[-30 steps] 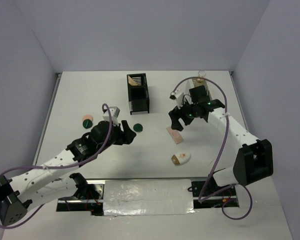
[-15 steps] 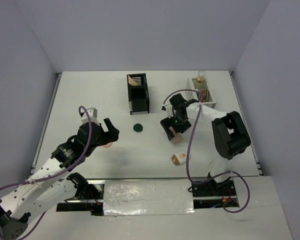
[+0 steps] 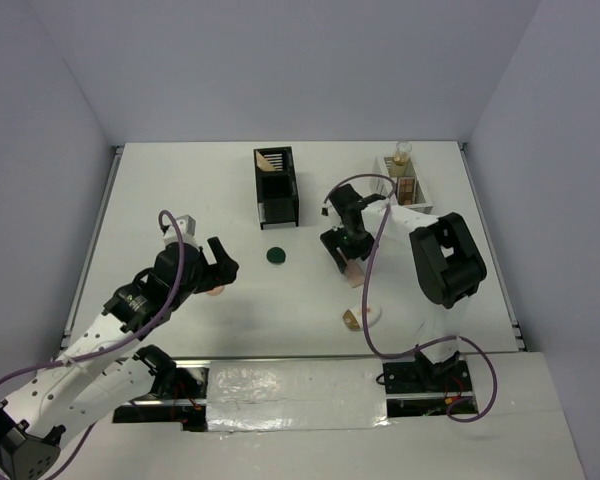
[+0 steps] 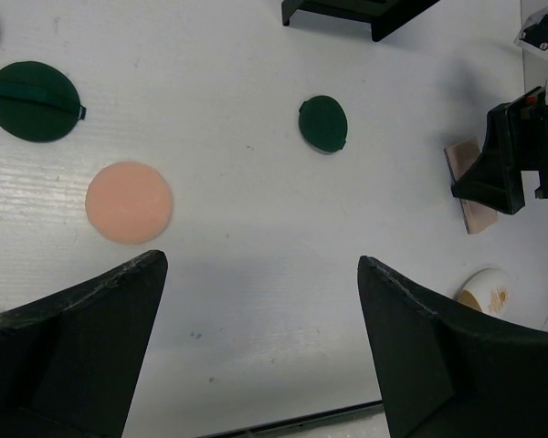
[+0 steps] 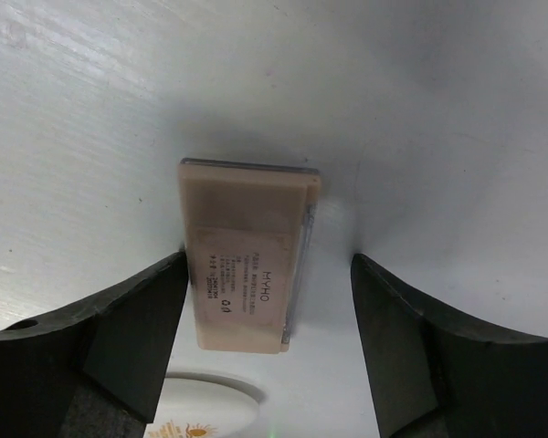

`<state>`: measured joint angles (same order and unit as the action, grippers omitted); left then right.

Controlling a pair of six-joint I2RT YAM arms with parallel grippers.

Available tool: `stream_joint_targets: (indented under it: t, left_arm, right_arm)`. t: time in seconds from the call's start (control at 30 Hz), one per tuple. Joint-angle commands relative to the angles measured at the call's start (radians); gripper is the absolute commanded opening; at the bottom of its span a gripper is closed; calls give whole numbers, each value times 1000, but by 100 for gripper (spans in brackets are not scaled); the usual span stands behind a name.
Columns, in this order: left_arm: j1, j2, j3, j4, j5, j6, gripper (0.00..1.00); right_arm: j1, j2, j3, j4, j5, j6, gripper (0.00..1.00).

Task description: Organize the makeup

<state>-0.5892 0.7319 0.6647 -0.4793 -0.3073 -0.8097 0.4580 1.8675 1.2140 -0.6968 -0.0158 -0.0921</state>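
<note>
Between the fingers of the right gripper [image 5: 267, 265] lies a palette [image 5: 247, 260], flat on the table [image 3: 180, 190]. The jaws stand open astride it and grip nothing. The left finger looks close to, perhaps touching, its long edge; the right finger stands clear.

The step in hand appears to be picking up this palette. The next move calls for closing across its narrow width and lifting it level, probably toward the black organizer [image 3: 277, 185], farther out and left of this gripper. The palette is a thin beige rectangle with a matte printed label and a clear strip along one side. Being so low and smooth, it may slip from the grip.

Just nearer than the gripper sits an oval compact [image 5: 201, 406], glossy white with gold markings. A white box [image 3: 405, 180] stands farther out to the right.

The left gripper [image 4: 260, 274] hovers wide open and empty. Ahead of it to the left lies a peach puff [image 4: 129, 203], round, matte and soft-looking. Ahead to the right is a small dark green compact [image 4: 323, 123], round and smooth. Farther left lies a green disc [image 4: 32, 88] with a strap across it.
</note>
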Motion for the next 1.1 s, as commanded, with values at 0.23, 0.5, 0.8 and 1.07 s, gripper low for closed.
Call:
stream_joint_targets:
  t: [0.23,0.5,0.8,1.07]
  left_arm:
    - [11,-8,7,31,17,18,98]
    - [14,-11,9,31,22,26,98]
    - [19,15,4,71,39,32,98]
    - [23,47,13,96,56,46,98]
  right_arm:
    - [41,32,-10,51,19,-9,47]
    - [-19,-166,24,66,-122,-96,14]
    - [-235,-407,148,114,-354,-158,7]
    - [-396,-545,23,400,-345,-74,4]
